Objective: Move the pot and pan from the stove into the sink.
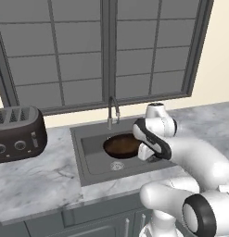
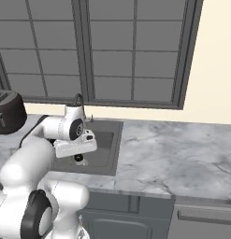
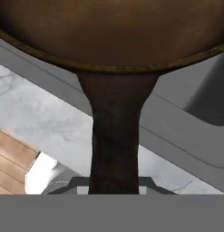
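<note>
pan [image 1: 121,144] fills back half of sink [image 1: 90,157] basin, faucet [image 1: 113,111] arching over rear rim, front half w/ drain bare, toaster [image 1: 17,133] on counter [image 1: 37,180] well left, counter right of sink open

I'm working in a home kitchen: a steel sink [image 1: 92,159] with a gooseneck faucet [image 1: 113,111] sits in a grey marble counter [image 2: 182,154], a black toaster [image 1: 16,134] left of it, a paned window [image 1: 106,51] behind.

I see a grey-framed gridded window [image 1: 106,51] on a cream wall [image 2: 215,70], above the marble table [image 2: 182,154] with grey cabinets [image 2: 135,219].
</note>
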